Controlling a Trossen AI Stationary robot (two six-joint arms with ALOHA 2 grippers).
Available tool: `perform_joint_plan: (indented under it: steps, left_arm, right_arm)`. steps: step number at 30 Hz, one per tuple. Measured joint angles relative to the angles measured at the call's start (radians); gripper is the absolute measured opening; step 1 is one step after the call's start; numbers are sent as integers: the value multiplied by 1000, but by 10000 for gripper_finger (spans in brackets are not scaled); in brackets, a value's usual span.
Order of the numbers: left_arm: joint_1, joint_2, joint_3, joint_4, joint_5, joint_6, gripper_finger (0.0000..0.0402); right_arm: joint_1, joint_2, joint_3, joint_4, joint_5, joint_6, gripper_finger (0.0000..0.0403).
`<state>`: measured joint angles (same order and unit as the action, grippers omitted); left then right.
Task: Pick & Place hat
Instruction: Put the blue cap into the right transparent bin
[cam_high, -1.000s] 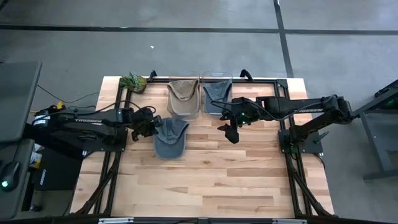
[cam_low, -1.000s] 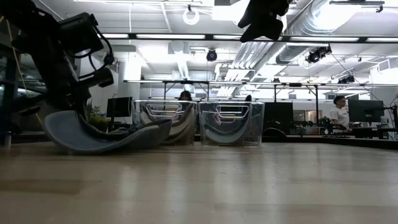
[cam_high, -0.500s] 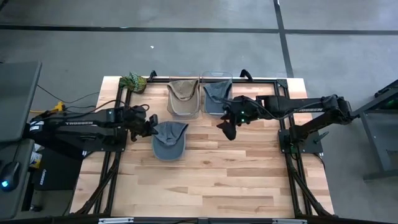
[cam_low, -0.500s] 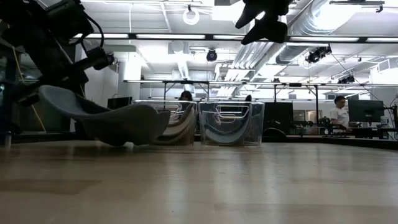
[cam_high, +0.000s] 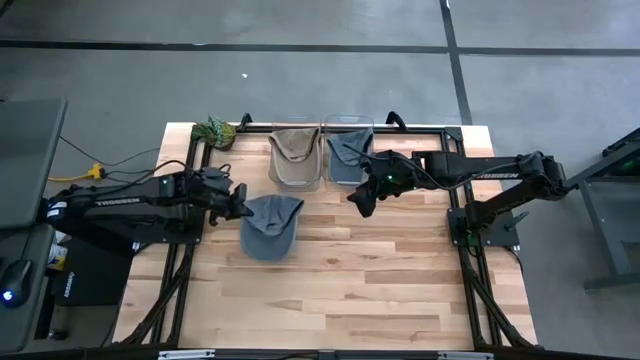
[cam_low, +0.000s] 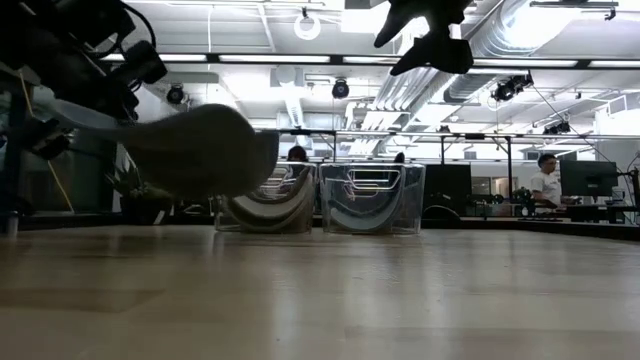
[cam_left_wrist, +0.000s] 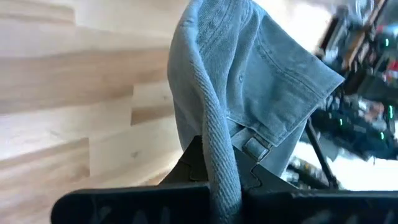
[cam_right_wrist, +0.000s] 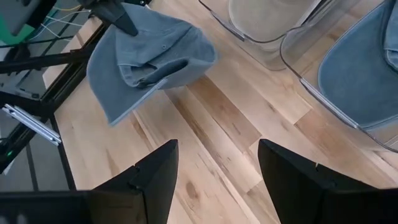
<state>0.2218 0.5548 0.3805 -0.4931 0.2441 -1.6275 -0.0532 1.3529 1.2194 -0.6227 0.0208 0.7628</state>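
**benchbot_fan:** Your left gripper (cam_left_wrist: 217, 180) is clamped on the back rim of the blue denim cap (cam_high: 270, 224), fabric pinched right between the fingers in the wrist view. The cap hangs clear of the wooden table (cam_high: 330, 290), out ahead of the jaws toward the middle, its long axis running toward the near edge with the brim at that end.

**torque_tom:** And the right one?

**benchbot_fan:** The right gripper (cam_right_wrist: 214, 168) is spread wide with nothing in it, hovering up high just in front of the right clear bin (cam_high: 349, 155), which already holds a blue hat (cam_high: 350, 148). The left clear bin (cam_high: 296, 160) beside it holds a tan hat (cam_high: 294, 150).

**torque_tom:** So which way do you go?

**benchbot_fan:** My guess: both bins sit at the far edge, just beyond the cap, so you'd carry it away from the near edge. Left arm's nearer and already has it. There's also a green plant at the far-left corner.
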Motion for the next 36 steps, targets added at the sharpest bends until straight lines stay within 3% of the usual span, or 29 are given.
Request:
perform_joint_plan:
  steps: [4, 13, 20, 30, 36]
  left_arm:
    - [0, -20, 0, -2, 44, 36, 0]
    - [0, -43, 0, 90, 27, 122, 0]
    - [0, -43, 0, 118, -50, 240, 0]
    - [0, -43, 0, 305, -130, 380, 0]
    - [0, -42, 0, 390, -257, 445, 0]
  right_arm:
    - [0, 0, 0, 3, 2, 27, 216]
    - [0, 0, 0, 5, 54, 166, 216]
    - [4, 0, 0, 8, 80, 209, 216]
    - [3, 0, 0, 12, 120, 233, 216]
    - [3, 0, 0, 84, 130, 228, 216]
